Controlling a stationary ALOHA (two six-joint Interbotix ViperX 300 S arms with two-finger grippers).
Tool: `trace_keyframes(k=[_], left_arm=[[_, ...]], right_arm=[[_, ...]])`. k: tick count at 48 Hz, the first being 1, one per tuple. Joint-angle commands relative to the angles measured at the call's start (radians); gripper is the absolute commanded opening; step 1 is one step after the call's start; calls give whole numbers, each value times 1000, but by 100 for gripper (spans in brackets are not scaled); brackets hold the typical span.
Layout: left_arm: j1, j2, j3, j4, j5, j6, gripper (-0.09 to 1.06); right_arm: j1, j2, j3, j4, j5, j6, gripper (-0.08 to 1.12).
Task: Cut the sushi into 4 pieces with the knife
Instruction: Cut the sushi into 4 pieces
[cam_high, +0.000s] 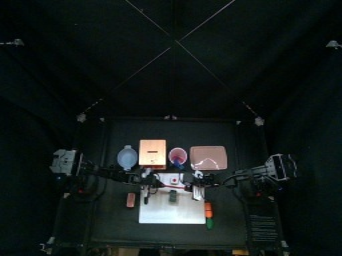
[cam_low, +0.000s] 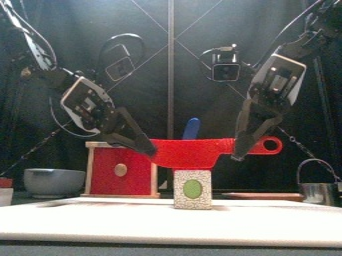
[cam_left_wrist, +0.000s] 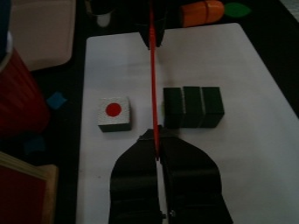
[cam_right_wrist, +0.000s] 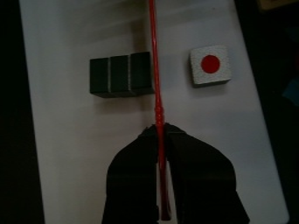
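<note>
Black curtains (cam_high: 80, 60) close off the back; on the bench (cam_high: 107, 228) the white cutting board (cam_high: 163, 214) lies at the middle of the front edge, and the work is on it. My left fingers (cam_low: 134, 138) are clamped on the blade end of the red knife (cam_low: 201, 151) and my right fingers (cam_low: 249, 135) on its handle end; it hangs level, edge down, parallel to the bench's front edge. The sushi roll (cam_left_wrist: 193, 107) is three dark green blocks joined, on the front-edge side of the blade; one cut piece (cam_left_wrist: 114, 114) lies apart on the back-edge side. I judge the first of three cuts done and the second in hand; the blade looks just clear above the roll, over the gap. Next I need both arms to shift together toward the front edge until the blade sits over the nearest seam; then a straight, level press down, without tipping the roll.
</note>
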Motion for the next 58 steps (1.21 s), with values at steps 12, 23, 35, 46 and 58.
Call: trace_keyframes(k=[12, 23, 35, 46, 58], left_arm=[[-43, -6, -20, -6, 37, -2, 8], [-51, 14, -23, -9, 37, -3, 8], [-58, 32, -23, -26, 37, -5, 8], [-60, 66, -23, -38, 37, -5, 8], [-67, 117, -26, -52, 37, -5, 8]], right_arm=[[43, -12, -38, 44, -18, 3, 21], [51, 5, -35, 61, -18, 3, 21], [57, 35, -34, 63, -21, 3, 21], [61, 60, -34, 71, -21, 3, 21], [66, 91, -35, 77, -23, 3, 21]])
